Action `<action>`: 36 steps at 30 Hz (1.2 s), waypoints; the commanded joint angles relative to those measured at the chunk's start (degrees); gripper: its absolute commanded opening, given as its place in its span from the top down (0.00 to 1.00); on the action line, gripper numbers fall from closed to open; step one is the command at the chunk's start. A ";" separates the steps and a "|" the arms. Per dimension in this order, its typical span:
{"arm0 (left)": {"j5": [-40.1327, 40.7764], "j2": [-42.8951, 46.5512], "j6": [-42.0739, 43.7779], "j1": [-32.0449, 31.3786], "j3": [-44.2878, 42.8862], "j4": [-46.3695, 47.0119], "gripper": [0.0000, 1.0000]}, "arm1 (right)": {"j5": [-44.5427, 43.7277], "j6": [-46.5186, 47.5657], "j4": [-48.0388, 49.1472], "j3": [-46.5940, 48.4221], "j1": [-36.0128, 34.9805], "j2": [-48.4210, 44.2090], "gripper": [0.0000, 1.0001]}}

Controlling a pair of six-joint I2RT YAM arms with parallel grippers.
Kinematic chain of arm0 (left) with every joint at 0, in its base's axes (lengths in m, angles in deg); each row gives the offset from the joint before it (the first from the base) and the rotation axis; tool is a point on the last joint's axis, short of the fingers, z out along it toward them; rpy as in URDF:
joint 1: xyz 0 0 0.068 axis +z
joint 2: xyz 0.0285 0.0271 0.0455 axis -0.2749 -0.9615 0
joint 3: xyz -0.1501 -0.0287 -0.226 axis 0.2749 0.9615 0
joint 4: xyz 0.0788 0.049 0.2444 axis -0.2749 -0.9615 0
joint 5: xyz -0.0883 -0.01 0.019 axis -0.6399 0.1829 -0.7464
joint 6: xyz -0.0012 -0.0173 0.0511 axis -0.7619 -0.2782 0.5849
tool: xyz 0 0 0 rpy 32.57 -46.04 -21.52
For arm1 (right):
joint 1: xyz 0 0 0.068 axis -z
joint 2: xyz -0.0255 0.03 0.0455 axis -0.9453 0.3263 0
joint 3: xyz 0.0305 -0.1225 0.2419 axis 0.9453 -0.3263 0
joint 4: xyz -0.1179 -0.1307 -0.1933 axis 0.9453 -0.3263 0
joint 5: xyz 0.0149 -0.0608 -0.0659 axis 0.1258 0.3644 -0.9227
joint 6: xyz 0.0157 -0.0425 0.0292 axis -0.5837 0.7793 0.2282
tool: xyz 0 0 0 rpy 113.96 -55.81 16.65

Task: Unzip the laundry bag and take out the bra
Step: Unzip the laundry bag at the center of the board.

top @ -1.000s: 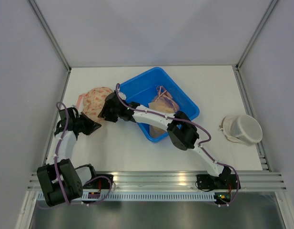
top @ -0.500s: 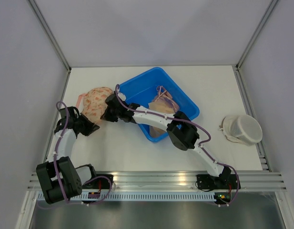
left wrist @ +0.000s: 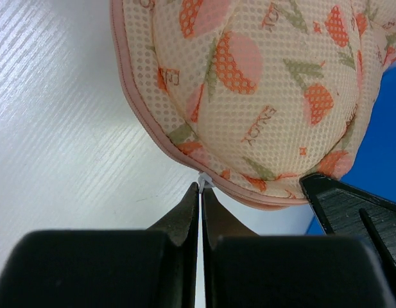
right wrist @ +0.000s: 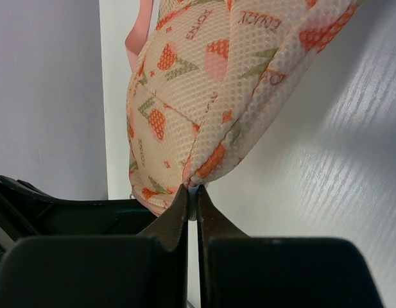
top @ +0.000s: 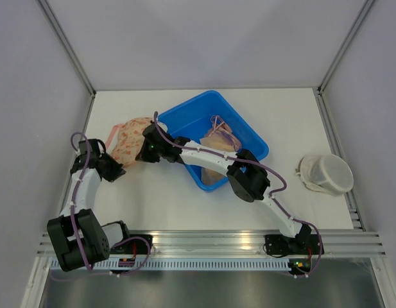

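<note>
Upper left, the peach floral mesh laundry bag (top: pixel 129 138) looks zipped. The left gripper (left wrist: pixel 201 192) pinches its small white zipper pull (left wrist: pixel 202 182) and the right gripper (right wrist: pixel 192 196) pinches its seam. 2 steps remain: unzipping and bra removal.

Records the right gripper (right wrist: pixel 192 192) pinched tight on the lower seam of the laundry bag (right wrist: pixel 185 96), against jaws standing apart a second ago. Records the left arm (top: pixel 79 189) swung further left, toward the side wall, carrying the left gripper (left wrist: pixel 201 187) left of its earlier place with the bag's small white zipper pull in its grip. Finds the bag still rounded, with the two grips close together at its lower edge.
</note>
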 commanded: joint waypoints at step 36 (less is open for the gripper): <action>-17.09 4.30 -5.32 -2.73 6.81 12.98 0.98 | -2.44 -6.73 -2.87 -1.78 0.54 -5.52 0.37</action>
